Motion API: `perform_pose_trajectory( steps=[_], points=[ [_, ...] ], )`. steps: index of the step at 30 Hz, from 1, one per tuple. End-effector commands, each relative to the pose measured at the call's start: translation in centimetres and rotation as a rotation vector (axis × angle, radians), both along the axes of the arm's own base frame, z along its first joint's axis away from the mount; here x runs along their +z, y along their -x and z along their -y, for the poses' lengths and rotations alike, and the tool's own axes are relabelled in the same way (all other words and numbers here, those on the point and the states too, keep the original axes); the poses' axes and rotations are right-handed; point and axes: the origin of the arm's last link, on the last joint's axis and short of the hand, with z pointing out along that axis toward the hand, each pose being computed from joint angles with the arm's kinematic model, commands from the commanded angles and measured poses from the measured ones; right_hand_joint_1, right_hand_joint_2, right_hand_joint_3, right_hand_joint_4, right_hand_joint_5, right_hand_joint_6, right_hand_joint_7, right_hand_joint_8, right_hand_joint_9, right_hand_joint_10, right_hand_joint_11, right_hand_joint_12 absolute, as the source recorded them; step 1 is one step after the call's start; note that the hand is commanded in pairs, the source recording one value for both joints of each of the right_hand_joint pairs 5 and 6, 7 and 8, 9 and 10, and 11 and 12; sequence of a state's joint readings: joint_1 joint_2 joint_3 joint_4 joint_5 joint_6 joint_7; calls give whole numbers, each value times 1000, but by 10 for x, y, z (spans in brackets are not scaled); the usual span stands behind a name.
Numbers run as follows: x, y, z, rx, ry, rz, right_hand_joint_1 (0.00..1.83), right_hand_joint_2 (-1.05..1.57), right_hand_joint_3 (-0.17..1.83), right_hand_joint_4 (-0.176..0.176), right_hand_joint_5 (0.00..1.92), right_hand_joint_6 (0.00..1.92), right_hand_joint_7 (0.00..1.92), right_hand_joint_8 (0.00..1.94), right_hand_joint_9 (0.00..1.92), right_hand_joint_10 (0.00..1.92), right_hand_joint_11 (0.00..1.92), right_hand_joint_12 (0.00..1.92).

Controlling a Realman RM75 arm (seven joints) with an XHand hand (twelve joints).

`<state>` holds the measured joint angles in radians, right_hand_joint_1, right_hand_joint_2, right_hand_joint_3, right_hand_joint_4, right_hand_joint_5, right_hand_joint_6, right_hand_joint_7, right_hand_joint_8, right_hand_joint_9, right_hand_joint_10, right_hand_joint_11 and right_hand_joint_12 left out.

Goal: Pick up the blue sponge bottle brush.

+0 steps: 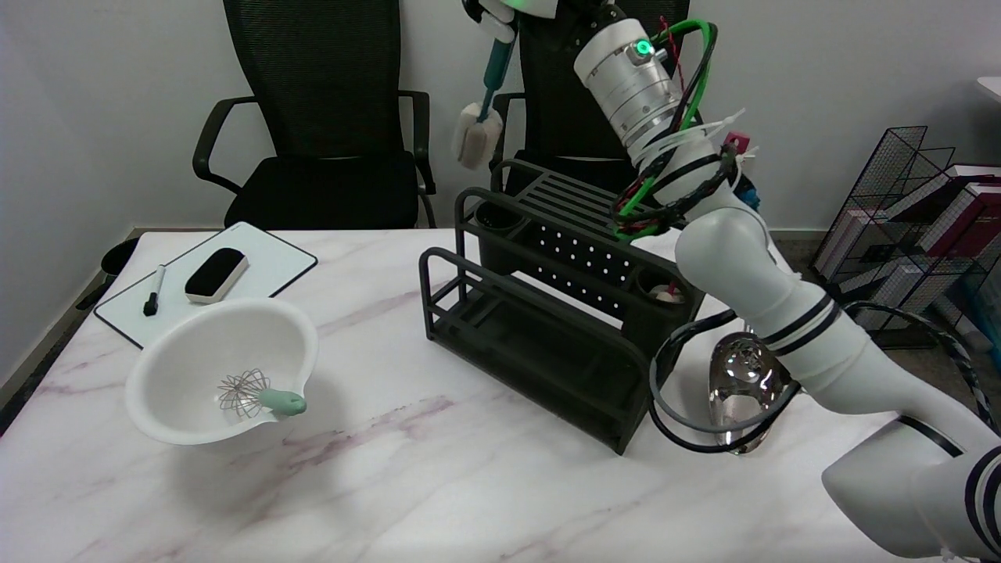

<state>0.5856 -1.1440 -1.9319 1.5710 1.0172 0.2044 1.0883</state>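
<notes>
The blue sponge bottle brush hangs in the air above the black rack, its teal handle running up and its pale sponge head pointing down. My right hand grips the top of the handle at the picture's upper edge; most of the hand is cut off by the frame. The right arm reaches up from the lower right, over the rack, to that spot. The brush touches nothing below it.
A white bowl with a small whisk sits front left. Behind it lies a whiteboard with an eraser and marker. A shiny metal ladle lies right of the rack. Two black chairs stand behind the table.
</notes>
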Motion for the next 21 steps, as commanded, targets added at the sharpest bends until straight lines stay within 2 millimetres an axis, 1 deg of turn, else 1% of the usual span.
perform_pose_trajectory(
  steps=[1,2,4,5,6,8,9,11,12,14,15,17,20,21],
  points=[
    [-51,-3,-71,18,-296,224,1124,1571,211,0,1920,1920,1920,1920,1920,1920,1920,1920],
    [-59,5,-74,11,-311,232,1124,1571,203,0,1920,1920,1920,1920,1920,1920,1920,1920],
    [-62,23,-78,-19,-303,262,1125,1571,197,0,1920,1920,1920,1920,1920,1920,1920,1920],
    [-60,40,-81,-54,-288,283,1125,1571,201,0,1920,1920,1920,1920,1920,1920,1920,1920],
    [-58,45,-83,-58,-275,291,1128,1571,206,0,1920,1920,1920,1920,1920,1920,1920,1920],
    [-51,78,-96,-118,-219,324,1132,1571,208,0,1920,1920,1920,1920,1920,1920,1920,1920],
    [-49,86,-101,-127,-200,327,1134,1571,209,0,1920,1920,1920,1920,1920,1920,1920,1920],
    [-40,117,-119,-169,-128,329,1137,1571,211,0,1920,1920,1920,1920,1920,1920,1920,1920],
    [-37,125,-124,-181,-106,329,1139,1571,213,0,1920,1920,1920,1920,1920,1920,1920,1920],
    [-27,156,-145,-232,-34,309,1145,1571,215,0,1920,1920,1920,1920,1920,1920,1920,1920],
    [-24,163,-150,-243,-18,301,1146,1571,214,0,1920,1920,1920,1920,1920,1920,1920,1920],
    [-16,183,-170,-266,32,258,1147,1571,216,0,1920,1920,1920,1920,1920,1920,1920,1920],
    [-18,194,-193,-267,55,223,1149,1571,218,0,1920,1920,1920,1920,1920,1920,1920,1920],
    [-19,195,-197,-259,56,214,1149,1571,218,0,1920,1920,1920,1920,1920,1920,1920,1920]
  ],
)
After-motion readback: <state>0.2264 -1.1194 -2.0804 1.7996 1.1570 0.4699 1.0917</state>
